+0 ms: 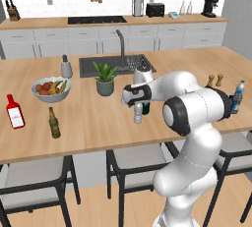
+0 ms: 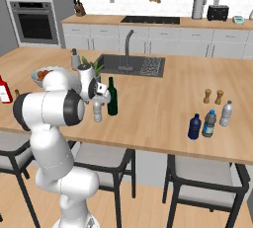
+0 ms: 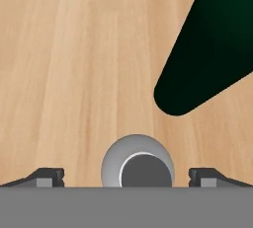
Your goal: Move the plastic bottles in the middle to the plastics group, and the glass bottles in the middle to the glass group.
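A short clear greyish plastic bottle [image 1: 138,115] [image 2: 98,112] stands at the middle of the wooden island. My gripper [image 1: 138,106] [image 2: 98,100] hangs open right over it. In the hand view its round top [image 3: 137,160] sits between my spread fingertips [image 3: 49,176], with nothing gripped. The tall dark green glass bottle [image 2: 112,98] [image 3: 212,49] stands just beside it. On the right, a squat dark blue bottle [image 2: 194,127] stands next to the blue-capped water bottle [image 2: 209,123] [image 1: 238,96]. At the left stand the red flask [image 1: 15,112] and the small olive-brown bottle [image 1: 54,123].
A potted plant [image 1: 105,78], a fruit bowl [image 1: 51,89] and the sink [image 1: 115,65] lie behind the work spot. Two wooden shakers [image 2: 213,96] and another clear bottle [image 2: 226,113] stand near the right group. Stools line the island's near edge.
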